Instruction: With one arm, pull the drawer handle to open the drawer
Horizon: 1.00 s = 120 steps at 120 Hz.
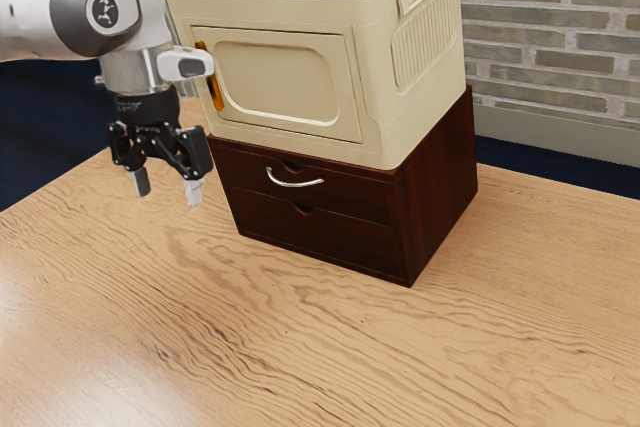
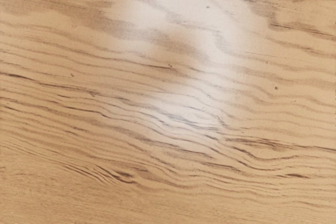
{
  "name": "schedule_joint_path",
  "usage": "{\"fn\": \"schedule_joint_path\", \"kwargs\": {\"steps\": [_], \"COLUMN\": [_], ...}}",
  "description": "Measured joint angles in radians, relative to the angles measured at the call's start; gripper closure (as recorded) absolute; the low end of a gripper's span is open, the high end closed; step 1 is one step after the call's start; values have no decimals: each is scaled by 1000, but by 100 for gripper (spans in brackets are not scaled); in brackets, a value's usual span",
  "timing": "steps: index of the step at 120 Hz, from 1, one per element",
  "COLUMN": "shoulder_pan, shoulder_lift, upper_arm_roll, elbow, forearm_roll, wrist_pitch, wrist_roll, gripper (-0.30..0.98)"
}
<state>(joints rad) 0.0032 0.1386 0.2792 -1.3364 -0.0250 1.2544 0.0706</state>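
From my hand (image 1: 167,188), fingers spread with nothing between them, the handle (image 1: 296,184) lies clear of it toward the exterior view's right, its long axis running crosswise along the shut upper drawer (image 1: 355,198), so I'd reach that way.

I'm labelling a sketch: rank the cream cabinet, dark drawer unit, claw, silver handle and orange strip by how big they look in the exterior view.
1. Cream cabinet
2. Dark drawer unit
3. Claw
Smallest, not ranked: silver handle and orange strip; the strip is partly hidden.
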Motion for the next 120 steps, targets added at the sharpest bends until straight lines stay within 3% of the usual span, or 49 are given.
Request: {"fn": "schedule_joint_path", "kwargs": {"steps": [29,43,80,104,120], "shoulder_pan": [1,-14,-3,-146,-168], "shoulder_lift": [-4,-102,-87,-276,-306], "upper_arm_roll": [3,-2,-30,-25,-21], "elbow": [24,94,99,-237,-352], "forearm_roll": [-9,35,52,63,61], "wrist_pitch": [69,79,174,393,546], "wrist_roll": [17,42,460,733,910], "gripper": [0,0,0,0,0]}}
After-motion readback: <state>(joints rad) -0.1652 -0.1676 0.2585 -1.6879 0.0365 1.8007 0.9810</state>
